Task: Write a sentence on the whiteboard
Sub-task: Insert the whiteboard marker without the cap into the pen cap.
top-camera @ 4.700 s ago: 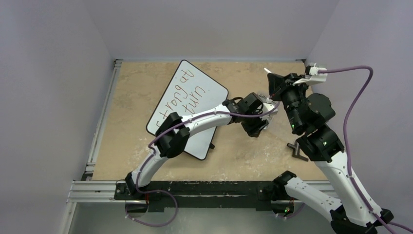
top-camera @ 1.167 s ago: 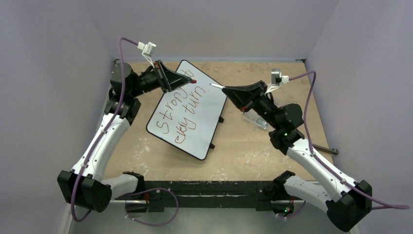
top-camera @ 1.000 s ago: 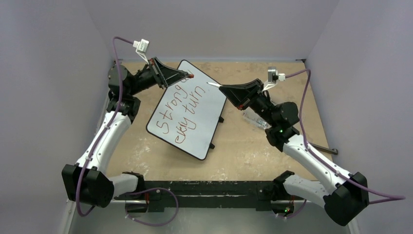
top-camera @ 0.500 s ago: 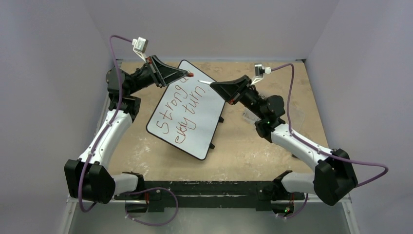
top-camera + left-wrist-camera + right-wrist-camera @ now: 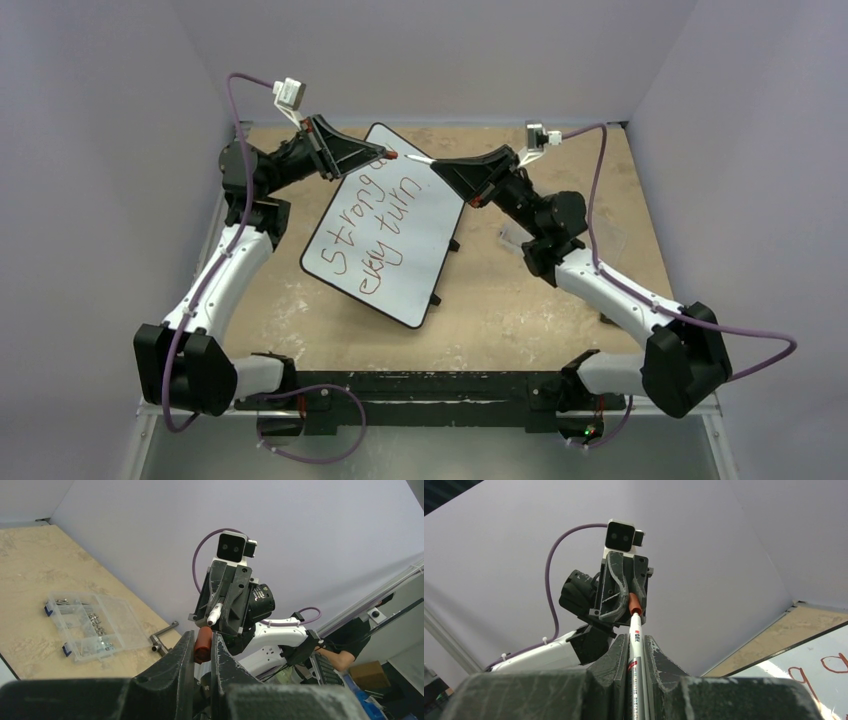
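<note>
The whiteboard [image 5: 420, 262] lies askew at the middle of the tabletop [image 5: 520, 300], the sentence [image 5: 372, 224] slanting across it in reddish letters, and above its far corner the left claw [image 5: 381, 153], clamped on a red cap [image 5: 203, 644], faces the right claw [image 5: 438, 168], closed around a marker [image 5: 636, 655] whose tip points at that cap.

whiteboard [image 5: 422, 258] | sentence [image 5: 366, 226]: "Strong", "turn" | marker [image 5: 636, 652] print: illegible
</note>
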{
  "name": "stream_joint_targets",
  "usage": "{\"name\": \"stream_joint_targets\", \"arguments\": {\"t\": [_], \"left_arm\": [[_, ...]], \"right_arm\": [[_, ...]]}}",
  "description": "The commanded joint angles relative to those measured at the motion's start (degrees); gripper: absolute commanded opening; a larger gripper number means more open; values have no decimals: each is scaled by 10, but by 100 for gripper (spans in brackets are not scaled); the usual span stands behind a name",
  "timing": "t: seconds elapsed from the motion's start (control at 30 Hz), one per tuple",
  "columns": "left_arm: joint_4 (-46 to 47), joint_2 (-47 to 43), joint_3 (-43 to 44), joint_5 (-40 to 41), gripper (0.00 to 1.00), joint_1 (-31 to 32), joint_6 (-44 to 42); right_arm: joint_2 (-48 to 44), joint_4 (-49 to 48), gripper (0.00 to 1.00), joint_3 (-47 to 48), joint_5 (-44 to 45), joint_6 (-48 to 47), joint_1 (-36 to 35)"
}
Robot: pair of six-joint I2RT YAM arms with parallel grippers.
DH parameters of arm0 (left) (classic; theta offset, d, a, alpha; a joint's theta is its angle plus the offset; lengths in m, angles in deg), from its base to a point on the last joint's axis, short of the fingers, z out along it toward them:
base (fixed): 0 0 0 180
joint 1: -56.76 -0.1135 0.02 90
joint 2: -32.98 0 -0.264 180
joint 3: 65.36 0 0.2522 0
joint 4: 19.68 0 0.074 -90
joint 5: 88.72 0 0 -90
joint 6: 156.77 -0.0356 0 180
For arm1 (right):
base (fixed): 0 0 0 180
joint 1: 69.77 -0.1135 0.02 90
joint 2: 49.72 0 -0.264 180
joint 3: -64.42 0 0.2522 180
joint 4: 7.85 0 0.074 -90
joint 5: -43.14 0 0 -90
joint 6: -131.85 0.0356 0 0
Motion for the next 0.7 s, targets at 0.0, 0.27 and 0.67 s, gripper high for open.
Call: {"name": "stream_joint_targets", "arguments": {"t": [0.0, 0.27, 0.67], "left_arm": [[52, 3, -5, -7, 0, -4, 19], [63, 5, -8, -5, 0, -5, 28], [68, 6, -12, -2, 0, -10, 27]], "right_arm": [[11, -28, 0, 37, -14, 6, 3], [29, -41, 0, 44, -19, 19, 1], [40, -51, 0, 51, -21, 30, 2]]}}
